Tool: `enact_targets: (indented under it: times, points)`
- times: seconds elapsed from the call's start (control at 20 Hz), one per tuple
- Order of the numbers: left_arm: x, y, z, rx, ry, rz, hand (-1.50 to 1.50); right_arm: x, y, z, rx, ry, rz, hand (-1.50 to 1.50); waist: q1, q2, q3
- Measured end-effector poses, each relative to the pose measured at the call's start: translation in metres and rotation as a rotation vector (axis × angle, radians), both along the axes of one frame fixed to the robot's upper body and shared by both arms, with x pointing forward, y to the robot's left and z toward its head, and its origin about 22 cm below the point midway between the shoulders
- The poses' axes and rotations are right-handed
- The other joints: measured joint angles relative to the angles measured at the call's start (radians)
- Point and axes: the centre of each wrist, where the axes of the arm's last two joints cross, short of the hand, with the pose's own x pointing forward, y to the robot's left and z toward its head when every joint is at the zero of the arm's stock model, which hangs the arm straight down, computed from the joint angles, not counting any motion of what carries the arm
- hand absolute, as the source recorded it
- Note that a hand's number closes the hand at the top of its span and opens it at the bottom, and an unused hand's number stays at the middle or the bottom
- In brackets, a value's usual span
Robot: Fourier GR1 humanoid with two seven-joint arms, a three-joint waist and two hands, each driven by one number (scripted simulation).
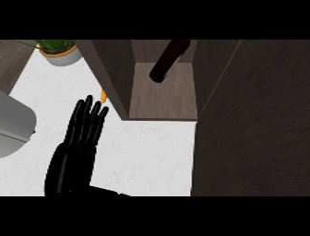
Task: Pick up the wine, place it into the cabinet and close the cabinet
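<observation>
The wine is being kept inside the cabinet, leaning on its shelf so the door can be shut, while the left hand is being held flat and empty just beside the cabinet, and the right hand is hidden.

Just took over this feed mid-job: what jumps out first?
The dark wine bottle lies tilted inside the open cabinet at top centre. The left hand is open, fingers straight, over the white counter beside the cabinet. A large dark door panel fills the right side; the right hand is out of view.
</observation>
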Motion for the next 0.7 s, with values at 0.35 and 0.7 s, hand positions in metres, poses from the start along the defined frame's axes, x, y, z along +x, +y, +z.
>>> enact_targets:
  times: [0.35,0.7]
  points:
    - [-0.037,0.035,0.011,0.02,-0.003,0.092,-1.5,-0.012,0.011,0.004,-0.125,0.053,0.206,1.5,0.004,0.0,0.0]
    - [-0.065,0.071,0.021,0.014,-0.015,0.167,-1.5,-0.023,0.038,-0.008,-0.081,0.177,0.339,1.5,0.004,0.0,-0.001]
